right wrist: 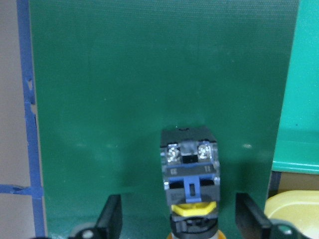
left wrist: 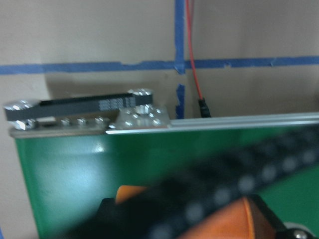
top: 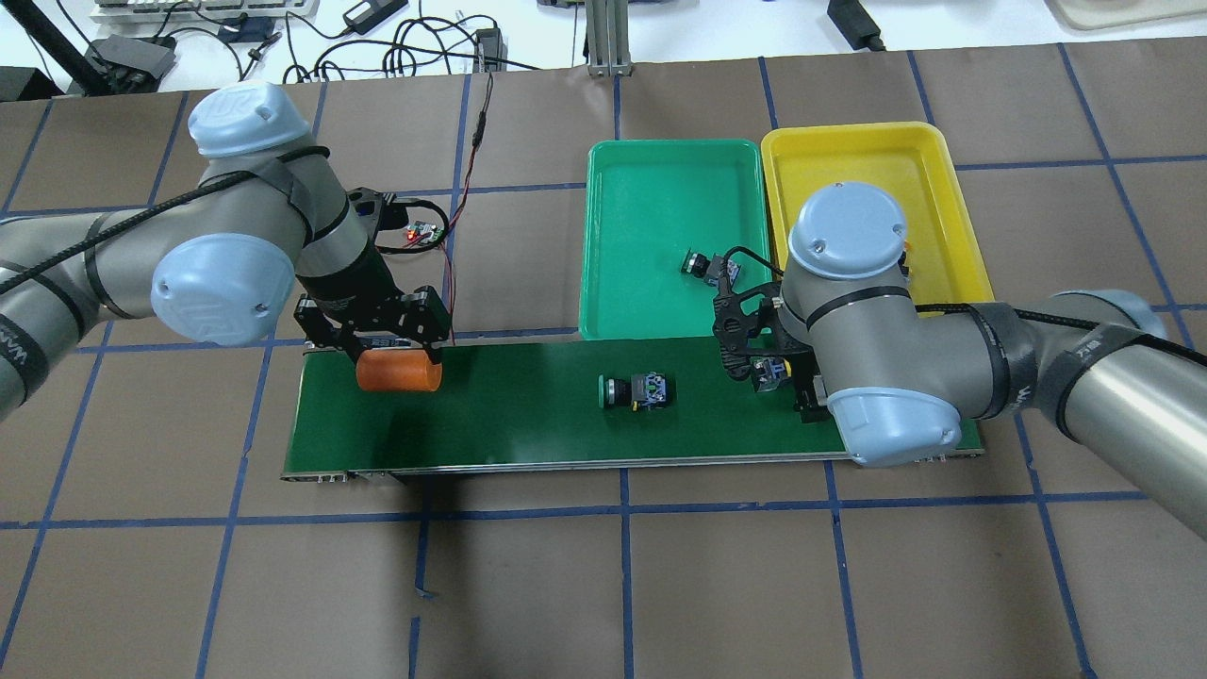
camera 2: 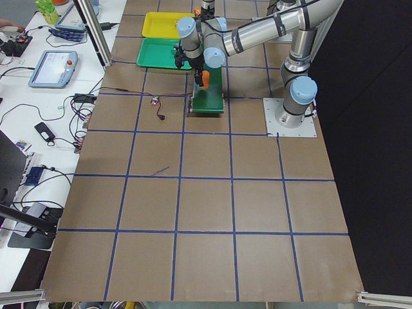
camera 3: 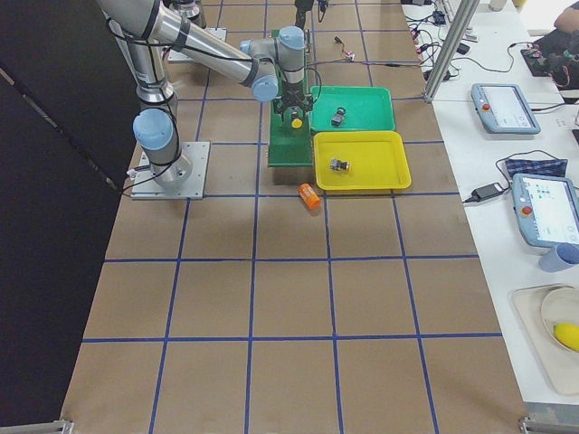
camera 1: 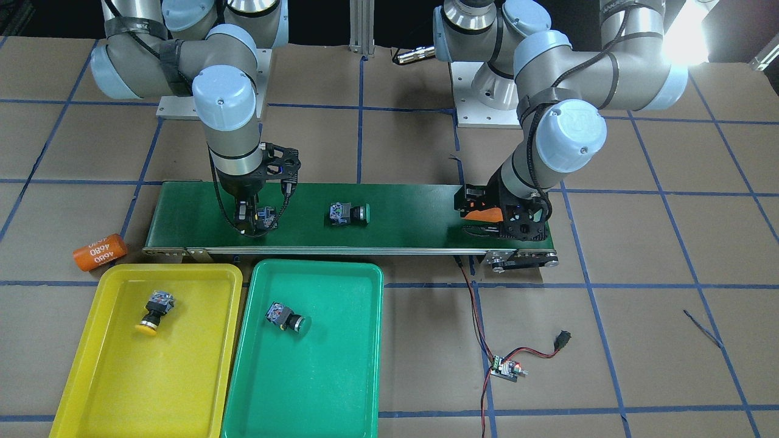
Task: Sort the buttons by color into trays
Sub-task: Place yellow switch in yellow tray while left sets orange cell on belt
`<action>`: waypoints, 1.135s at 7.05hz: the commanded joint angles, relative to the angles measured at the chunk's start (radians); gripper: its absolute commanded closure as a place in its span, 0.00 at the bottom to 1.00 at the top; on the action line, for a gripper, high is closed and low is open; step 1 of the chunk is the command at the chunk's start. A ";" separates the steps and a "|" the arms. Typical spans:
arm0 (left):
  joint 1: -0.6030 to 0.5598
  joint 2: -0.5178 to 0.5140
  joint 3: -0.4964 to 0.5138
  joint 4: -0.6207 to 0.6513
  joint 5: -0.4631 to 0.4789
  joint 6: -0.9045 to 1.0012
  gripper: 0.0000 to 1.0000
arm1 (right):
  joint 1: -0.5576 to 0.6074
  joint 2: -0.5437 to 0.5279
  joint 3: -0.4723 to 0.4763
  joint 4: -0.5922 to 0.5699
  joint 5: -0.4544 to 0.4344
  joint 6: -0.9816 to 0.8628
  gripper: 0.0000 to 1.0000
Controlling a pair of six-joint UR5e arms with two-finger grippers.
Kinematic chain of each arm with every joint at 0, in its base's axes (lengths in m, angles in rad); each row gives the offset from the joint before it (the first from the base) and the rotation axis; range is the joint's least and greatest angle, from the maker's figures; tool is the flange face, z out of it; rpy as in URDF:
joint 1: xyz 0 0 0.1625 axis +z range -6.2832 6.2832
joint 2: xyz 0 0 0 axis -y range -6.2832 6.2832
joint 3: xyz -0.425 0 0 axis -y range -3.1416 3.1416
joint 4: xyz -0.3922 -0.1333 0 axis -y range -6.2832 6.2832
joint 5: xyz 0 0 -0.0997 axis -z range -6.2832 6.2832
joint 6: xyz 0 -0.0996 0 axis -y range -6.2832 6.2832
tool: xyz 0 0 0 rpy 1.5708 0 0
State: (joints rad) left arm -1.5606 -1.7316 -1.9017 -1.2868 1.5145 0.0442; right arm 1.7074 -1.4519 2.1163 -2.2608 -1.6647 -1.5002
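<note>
Our right pincer (right wrist: pixel 180 223) stands wide open, holding nothing; the yellow-capped button (right wrist: pixel 189 175) lies on the belt (right wrist: pixel 124 74) between its fingers (right wrist: pixel 112 219), touching neither; we should centre, descend, then close on the flat body sides, never the round cap; the yellow tray (right wrist: pixel 291 211) sits just beside this pincer; farther off, the left pincer (top: pixel 394 351) clamps an orange cylinder (top: pixel 398 374).

Clamps orange cylinder (camera 1: pixel 490 215) in left gripper (camera 1: pixel 479 214) at conveyor belt (camera 1: pixel 414 213) end; holds right gripper (camera 1: pixel 254 220) low over button (camera 1: pixel 266 215); green-capped button (camera 1: pixel 349 214) mid-belt.
</note>
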 commanded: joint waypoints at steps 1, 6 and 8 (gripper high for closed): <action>-0.033 0.000 -0.077 0.093 0.000 -0.052 0.65 | -0.008 0.001 -0.004 0.001 -0.001 -0.008 1.00; -0.009 0.021 -0.018 0.147 0.026 -0.038 0.00 | -0.205 0.156 -0.249 -0.023 0.016 -0.008 1.00; -0.012 0.084 0.190 -0.160 0.027 -0.038 0.00 | -0.281 0.243 -0.317 -0.023 0.034 -0.015 0.66</action>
State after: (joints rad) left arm -1.5707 -1.6890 -1.8336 -1.2701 1.5413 0.0059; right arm 1.4706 -1.2608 1.8404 -2.2819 -1.6438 -1.5097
